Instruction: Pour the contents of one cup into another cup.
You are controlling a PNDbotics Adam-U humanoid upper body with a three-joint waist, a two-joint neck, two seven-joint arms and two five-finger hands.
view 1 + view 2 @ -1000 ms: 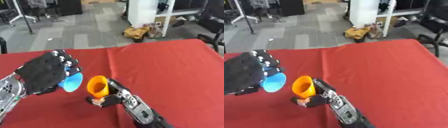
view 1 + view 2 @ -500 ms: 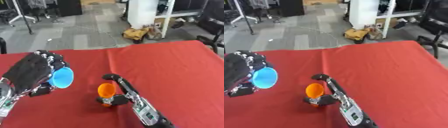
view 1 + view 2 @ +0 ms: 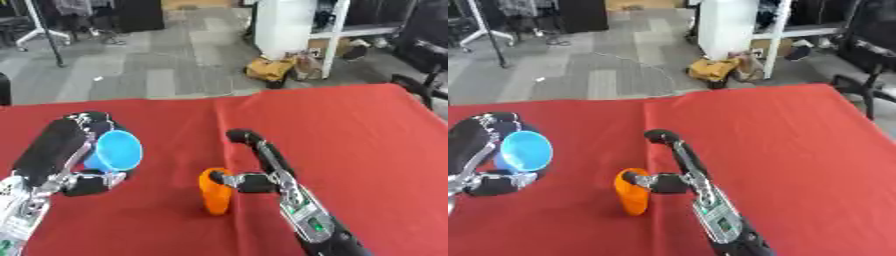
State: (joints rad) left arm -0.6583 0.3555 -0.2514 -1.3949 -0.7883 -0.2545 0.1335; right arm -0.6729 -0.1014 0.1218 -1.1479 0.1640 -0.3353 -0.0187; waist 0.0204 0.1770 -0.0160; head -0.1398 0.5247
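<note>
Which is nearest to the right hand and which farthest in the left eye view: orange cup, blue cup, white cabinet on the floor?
1. orange cup: held in the right hand, mid-table.
2. blue cup: to the left, held in the left hand.
3. white cabinet: beyond the table's far edge, on the floor.

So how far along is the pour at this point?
No pouring is visible. The left hand holds the blue cup tipped sideways, toward the orange cup. The right hand is at the upright orange cup on the red table. Contents can't be seen.
</note>
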